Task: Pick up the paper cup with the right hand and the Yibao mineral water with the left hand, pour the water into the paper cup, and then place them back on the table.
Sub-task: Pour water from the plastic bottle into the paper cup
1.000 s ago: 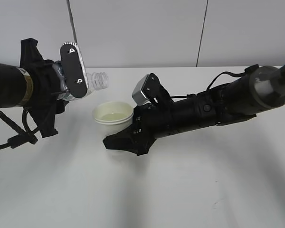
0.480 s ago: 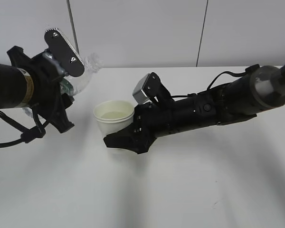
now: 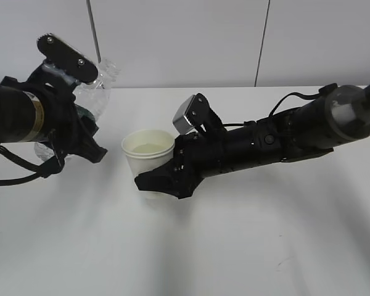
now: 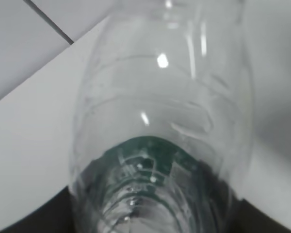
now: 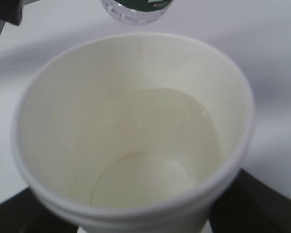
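White tabletop [image 3: 246,246], plain, backed by a pale panelled wall [image 3: 185,43] with two dark vertical seams.

Exterior view. Left hand [image 3: 71,98]: black arm entering from the left edge, yellow label on its body, one flat finger plate [image 3: 68,58] with screws uppermost. Jaws partly spread and pinching the Yibao mineral water [image 3: 95,92], which stands tilted between them, neck raised toward the wall, green label partly hidden behind the gripper body. Bottle held off the table, up and to the left of the cup, not touching it. Right hand [image 3: 163,180]: black arm reaching in from the right edge, silver-grey block [image 3: 184,120] on the wrist. Jaws spread wide around the lower wall of the paper cup [image 3: 148,151], clasping it upright at the gripper's tip. Whether the cup's base rests on the table cannot be told.

Left wrist view. Clear ribbed bottle fills the frame, running straight out from the gripper; green label nearest the camera. Finger pads not distinguishable. Table and wall seam behind.

Right wrist view. Cup directly ahead of the gripper, open mouth up, rolled rim, clear water well up its inside. Dark gripper parts at both lower corners flank it. Bottle with green label just beyond the cup's far rim.
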